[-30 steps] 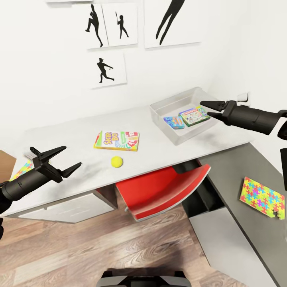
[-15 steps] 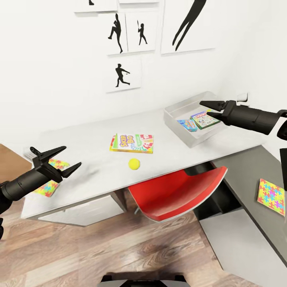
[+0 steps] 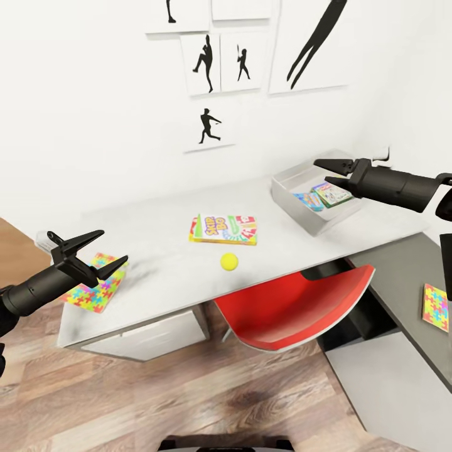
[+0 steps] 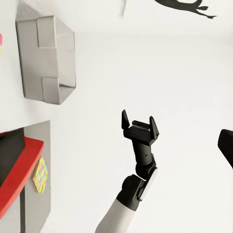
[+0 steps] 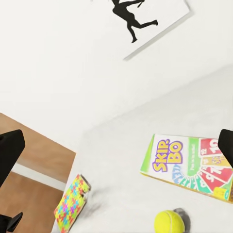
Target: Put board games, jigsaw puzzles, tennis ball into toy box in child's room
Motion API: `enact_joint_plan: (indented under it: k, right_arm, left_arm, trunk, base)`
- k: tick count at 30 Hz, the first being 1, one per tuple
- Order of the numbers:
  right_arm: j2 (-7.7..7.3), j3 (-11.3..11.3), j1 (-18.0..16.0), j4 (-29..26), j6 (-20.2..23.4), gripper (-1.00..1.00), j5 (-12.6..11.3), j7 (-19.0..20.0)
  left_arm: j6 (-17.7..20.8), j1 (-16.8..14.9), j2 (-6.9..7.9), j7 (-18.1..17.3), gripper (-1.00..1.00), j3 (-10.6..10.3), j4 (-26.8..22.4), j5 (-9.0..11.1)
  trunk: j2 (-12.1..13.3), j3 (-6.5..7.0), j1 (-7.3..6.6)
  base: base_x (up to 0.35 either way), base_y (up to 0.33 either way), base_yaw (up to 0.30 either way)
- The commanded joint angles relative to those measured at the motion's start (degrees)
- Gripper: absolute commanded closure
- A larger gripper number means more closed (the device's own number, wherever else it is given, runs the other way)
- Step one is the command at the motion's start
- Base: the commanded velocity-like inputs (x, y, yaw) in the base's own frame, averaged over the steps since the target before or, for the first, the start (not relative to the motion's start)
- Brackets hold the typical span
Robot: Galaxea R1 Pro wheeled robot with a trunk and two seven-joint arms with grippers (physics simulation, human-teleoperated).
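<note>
While both my arms reach forward, nothing is held.
My left gripper (image 3: 99, 250) gapes beside the jigsaw puzzle (image 3: 95, 284); my right gripper (image 3: 331, 172) hangs parted above the toy box (image 3: 295, 204).

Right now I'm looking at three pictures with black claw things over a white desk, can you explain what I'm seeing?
The claws are a simulated robot's two grippers. The head camera looks down over both: the left gripper and right gripper, fingers apart, holding nothing. The other two pictures come from cameras near each gripper. On the table lie a Skip-Bo box, a tennis ball and a colourful jigsaw puzzle at its edge. The grey toy box already holds two game boxes. Another jigsaw puzzle lies on the darker cabinet.
</note>
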Motion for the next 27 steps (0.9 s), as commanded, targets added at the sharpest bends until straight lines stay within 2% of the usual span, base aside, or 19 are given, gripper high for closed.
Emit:
enact_joint_plan:
  k: [1,27]
  right_arm:
    - [-0.04,0.08,-0.06,-0.02,0.07,-1.0,-0.58,-0.6]
    - [-0.12,1.71,-0.05,0.02,0.07,-1.0,-0.5,-0.68]
  left_arm:
    - [0.17,-0.04,0.0,0.58,-1.0,0.05,-0.02,0.57]
    - [0.17,-0.04,0.0,0.58,-1.0,0.0,-0.02,0.57]
  trunk:
    - [-0.09,0.01,0.04]
    - [-0.09,2.41,0.04]
  base:
    - [0.0,0.047,0.0]
    - [0.0,0.008,0.0]
